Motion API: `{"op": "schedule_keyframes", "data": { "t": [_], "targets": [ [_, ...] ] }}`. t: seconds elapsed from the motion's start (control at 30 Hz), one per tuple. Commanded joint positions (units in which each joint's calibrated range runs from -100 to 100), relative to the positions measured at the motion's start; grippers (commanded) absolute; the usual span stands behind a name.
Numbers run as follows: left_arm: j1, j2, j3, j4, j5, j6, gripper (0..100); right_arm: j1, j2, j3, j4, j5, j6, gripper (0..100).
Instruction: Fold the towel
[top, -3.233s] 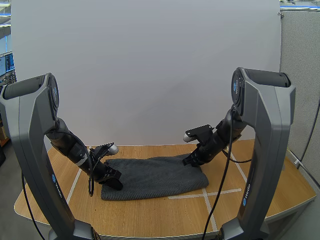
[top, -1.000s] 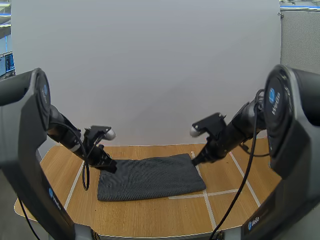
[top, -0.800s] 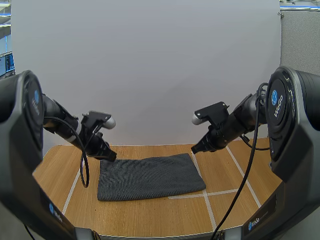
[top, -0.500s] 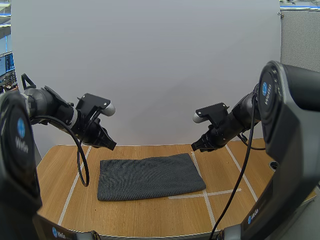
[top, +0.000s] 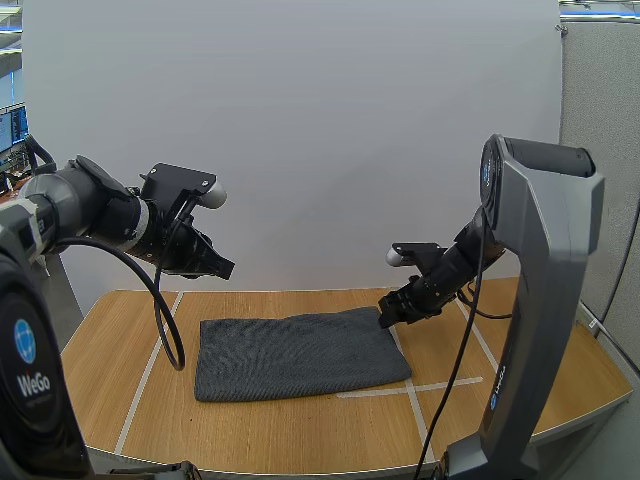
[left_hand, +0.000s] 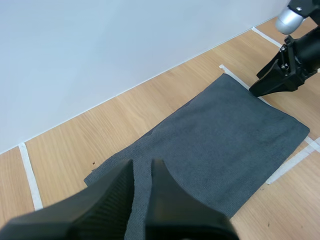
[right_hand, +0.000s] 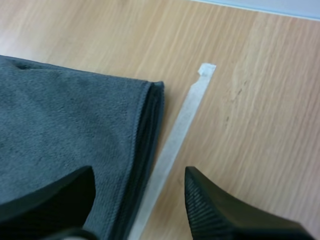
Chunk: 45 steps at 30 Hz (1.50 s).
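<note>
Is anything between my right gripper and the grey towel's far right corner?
Nothing visible. The open right gripper hangs straddling the right edge of the folded dark grey cloth towel; only a flat white tape strip lies on the light wooden table beside it.

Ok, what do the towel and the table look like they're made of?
The towel looks like soft microfibre or terry cloth: dark grey and matte, with a fuzzy nap and layered, stitched edges. The table looks like light wood or a wood-look laminate: smooth, with straight grain lines. I cannot tell which.
</note>
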Motion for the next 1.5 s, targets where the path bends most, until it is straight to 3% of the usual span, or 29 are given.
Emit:
{"op": "schedule_keyframes", "data": {
  "t": [0.0, 0.1, 0.67, 1.0, 1.07, 1.13, 1.17, 1.2, 1.23, 1.27, 1.47],
  "targets": [
    [0.0, -0.72, -0.26, -0.66, 0.83, -2.37, 21, -0.24, 5.78, -4.13, 0.17, 3.91, -0.99, 87],
    [0.0, -0.83, -0.26, -0.66, 1.04, -2.87, 0, -0.24, 7.27, -4.42, 0.76, 5.55, -1.64, 85],
    [0.0, -10.79, -0.26, 1.24, 3.25, -5.85, 0, -0.24, 8.29, -4.42, 0.81, 18.03, -3.58, 78],
    [0.0, -11.94, -0.26, 2.25, 5.22, -6.82, 0, -0.24, 8.29, -4.42, -0.26, 23.87, -3.58, 69],
    [0.0, -11.94, -0.26, 2.25, 5.22, -6.96, 0, -0.24, 8.29, -4.42, -0.26, 24.26, -3.58, 63],
    [0.0, -11.94, -0.26, 2.25, 5.22, -6.96, 0, -0.24, 8.29, -4.42, -0.26, 24.26, -3.58, 47],
    [0.0, -11.94, -0.26, 2.25, 5.22, -7.06, 0, -0.24, 8.29, -4.42, -0.26, 24.26, -3.58, 33],
    [0.0, -11.94, -0.26, 2.25, 5.22, -7.28, 0, -0.24, 8.29, -4.42, -0.26, 24.26, -3.58, 24],
    [0.0, -11.94, -0.26, 2.25, 5.22, -7.38, 0, -0.24, 8.29, -4.42, 0.13, 24.26, -3.58, 6],
    [0.0, -11.94, -0.26, 2.25, 5.22, -7.49, 0, -0.24, 8.29, -4.42, 0.13, 24.26, -3.58, 0],
    [0.0, -12.76, -0.26, 2.25, 6.52, -9.05, 0, -0.24, 8.15, -4.42, 1.88, 28.56, -5.74, 0]
  ]
}}
